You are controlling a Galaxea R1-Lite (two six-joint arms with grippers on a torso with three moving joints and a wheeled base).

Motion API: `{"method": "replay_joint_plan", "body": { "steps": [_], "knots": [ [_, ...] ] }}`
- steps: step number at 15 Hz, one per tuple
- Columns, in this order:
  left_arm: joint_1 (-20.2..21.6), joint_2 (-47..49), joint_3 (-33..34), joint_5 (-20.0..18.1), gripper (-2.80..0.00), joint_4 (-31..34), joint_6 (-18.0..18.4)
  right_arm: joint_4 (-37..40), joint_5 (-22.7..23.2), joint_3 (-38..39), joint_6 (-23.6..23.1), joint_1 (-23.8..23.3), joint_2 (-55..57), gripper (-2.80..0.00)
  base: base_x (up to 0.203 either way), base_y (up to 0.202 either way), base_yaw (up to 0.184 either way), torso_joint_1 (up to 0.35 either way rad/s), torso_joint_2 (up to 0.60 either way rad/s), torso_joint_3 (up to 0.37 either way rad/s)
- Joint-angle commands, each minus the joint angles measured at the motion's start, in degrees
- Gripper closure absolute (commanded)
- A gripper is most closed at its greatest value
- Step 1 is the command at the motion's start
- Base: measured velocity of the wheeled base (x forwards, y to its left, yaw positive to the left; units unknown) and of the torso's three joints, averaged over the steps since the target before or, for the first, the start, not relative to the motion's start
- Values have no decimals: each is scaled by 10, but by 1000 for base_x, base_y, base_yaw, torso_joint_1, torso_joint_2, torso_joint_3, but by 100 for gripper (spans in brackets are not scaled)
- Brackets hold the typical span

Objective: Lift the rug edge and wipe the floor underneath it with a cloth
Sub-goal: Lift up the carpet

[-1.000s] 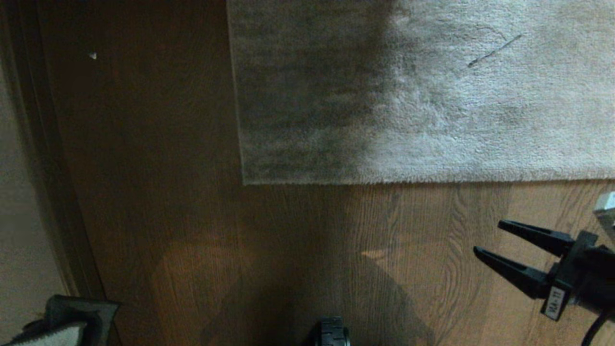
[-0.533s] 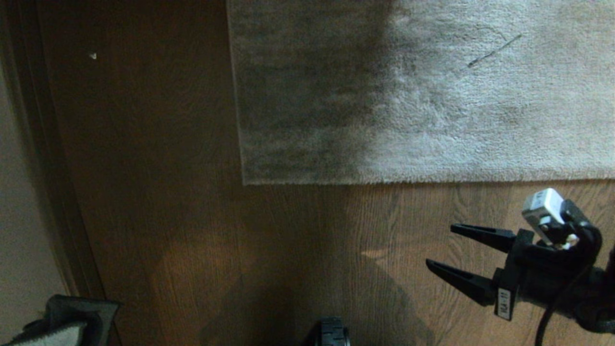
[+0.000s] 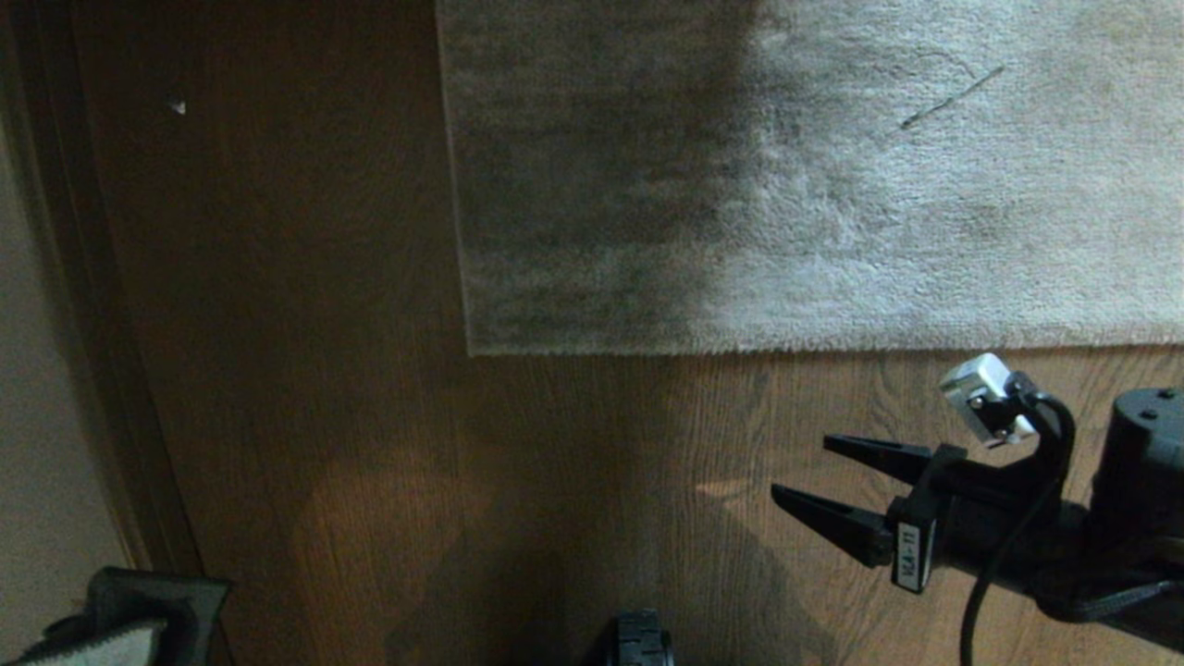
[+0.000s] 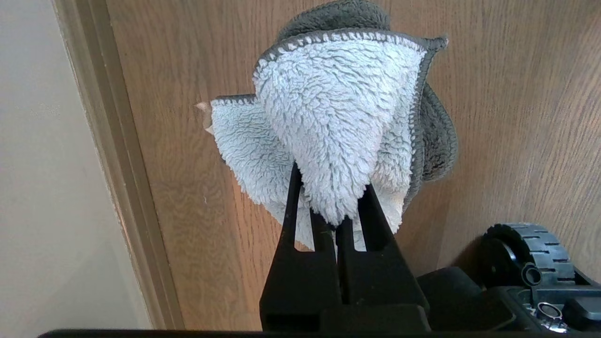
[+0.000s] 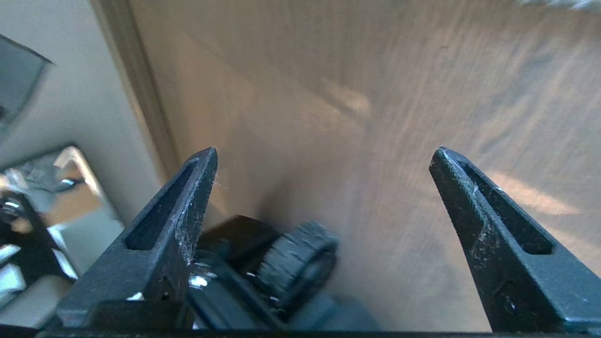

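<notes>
The light grey-beige rug (image 3: pixel 832 185) lies flat on the brown wood floor (image 3: pixel 324 416). Its near rug edge (image 3: pixel 832 350) runs straight across the head view. My right gripper (image 3: pixel 800 465) hovers open over bare floor just in front of that edge, pointing left, with nothing between its fingers (image 5: pixel 324 150). My left gripper (image 4: pixel 331 183) is parked low at the left, shut on the pale fluffy cloth (image 4: pixel 328 117) with its dark grey backing. A corner of the cloth (image 3: pixel 120 629) shows in the head view.
A wall with a wooden baseboard (image 3: pixel 92 324) runs along the left. My base's black wheel (image 3: pixel 641 638) sits at the near middle, also seen as the wheel (image 4: pixel 526 253) beside the left arm. A small white speck (image 3: pixel 178 107) lies on the floor, and a dark streak (image 3: pixel 953 97) on the rug.
My right gripper has come in from the right edge and moved left along the front of the rug, its jaws spreading wider. The left gripper and cloth have not moved.
</notes>
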Motion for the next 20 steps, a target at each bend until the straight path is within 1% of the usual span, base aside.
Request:
{"method": "replay_joint_plan", "body": {
  "steps": [1,3,6,8,10,11,13,16,17,18,20],
  "knots": [
    [0,0,0,0,0,0,0,-30,-2,2,29,8,24,-280,0,0,0,0,0,0],
    [0,0,0,0,0,0,0,-71,-21,9,48,8,47,-280,0,0,0,0,0,0],
    [0,0,0,0,0,0,0,-143,-52,32,95,19,74,-280,0,0,0,0,0,0],
    [0,0,0,0,0,0,0,-171,-80,37,108,25,89,-280,0,0,0,0,0,0],
    [-1,0,0,0,0,0,0,-202,-104,37,142,39,93,-280,0,0,0,0,0,0],
    [0,0,0,0,0,0,0,-211,-115,37,147,44,100,-280,0,0,0,0,0,0],
    [0,0,0,0,0,0,0,-245,-154,35,149,55,131,-280,0,0,0,0,0,0],
    [0,0,0,0,0,0,0,-349,-206,33,160,88,199,-280,0,0,0,0,0,0],
    [0,0,0,0,0,0,0,-358,-225,32,164,107,208,-280,0,0,0,0,0,0],
    [0,0,0,0,0,0,0,-361,-233,30,172,119,213,-280,0,0,0,0,0,0],
    [0,0,0,0,0,0,0,-361,-246,14,181,128,218,-280,0,0,0,0,0,0]
  ]
}}
